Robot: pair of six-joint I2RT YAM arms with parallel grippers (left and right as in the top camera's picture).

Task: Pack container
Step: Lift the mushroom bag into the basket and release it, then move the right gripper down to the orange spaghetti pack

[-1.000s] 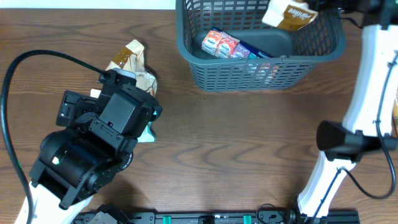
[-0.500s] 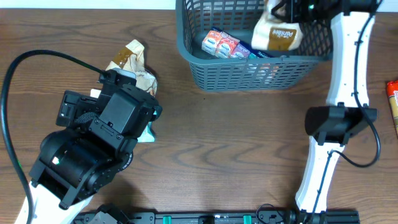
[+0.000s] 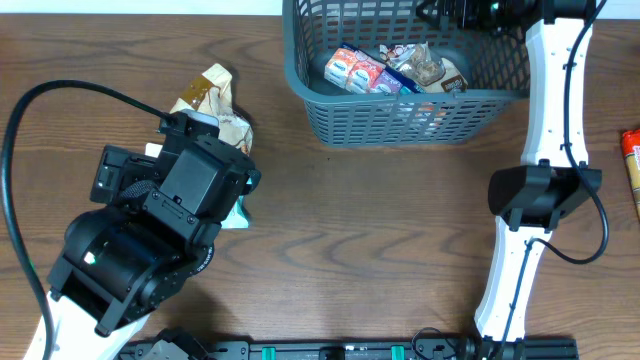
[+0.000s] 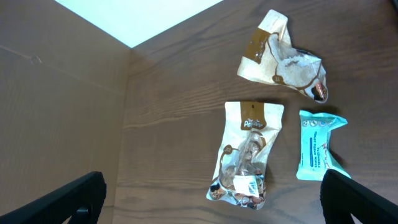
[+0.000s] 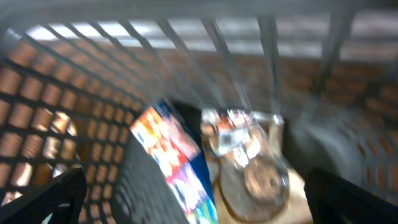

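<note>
No word reads for certain. In the left wrist view the middle packet (image 4: 244, 155) has a brown header with a white script word that seems to begin with "P"; the rest is unclear. The teal packet (image 4: 317, 146) carries dark print too small to read. Print on the boxes (image 3: 355, 70) in the basket (image 3: 400, 120) is blurred.
</note>
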